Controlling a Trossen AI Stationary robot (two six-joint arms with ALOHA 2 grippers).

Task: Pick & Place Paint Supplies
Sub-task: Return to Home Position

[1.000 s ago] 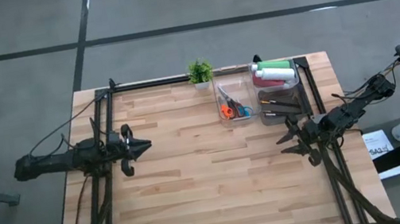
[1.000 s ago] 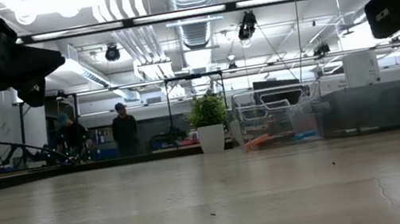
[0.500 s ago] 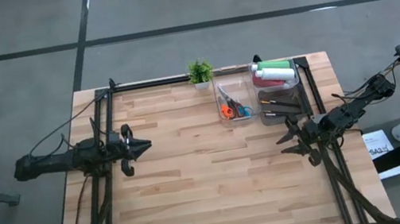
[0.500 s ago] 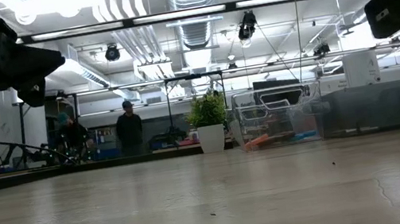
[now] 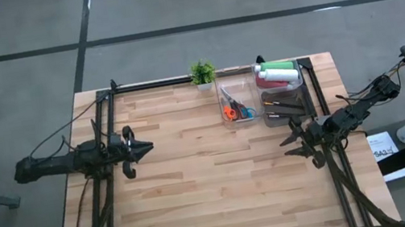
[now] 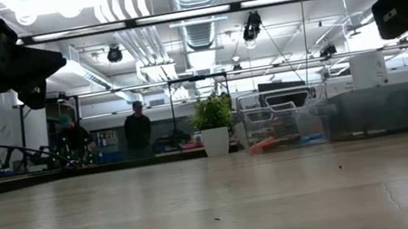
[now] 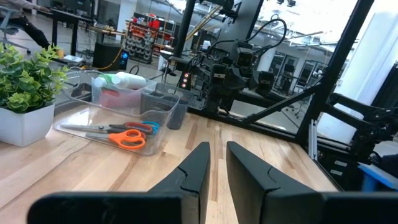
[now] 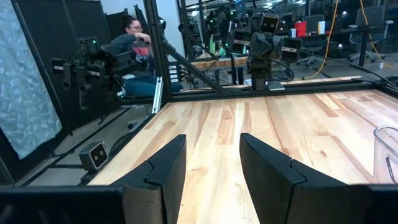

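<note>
The sorting looks all but done: the squeeze bottles [image 5: 276, 74] lie in the far end of the supply bin [image 5: 301, 84] at the upper right of the table [image 5: 198, 187]. The thin dark brushes [image 5: 283, 106] lie in that bin's nearer half, and the scissors [image 5: 236, 110] sit in the scissors bin [image 5: 221, 94] just to its left. The left end effector [image 5: 142, 146] hangs over the table's left side, well apart from everything, closed almost to a slit on nothing. The right end effector [image 5: 292, 141] hovers just below the brush end of the supply bin, partly open and empty. That closeness is probably the one hazard (both bins look like light plastic): a homing swing that dips or sweeps toward the frame's top could clip the wall, shoving the bin or spilling its contents.
</note>
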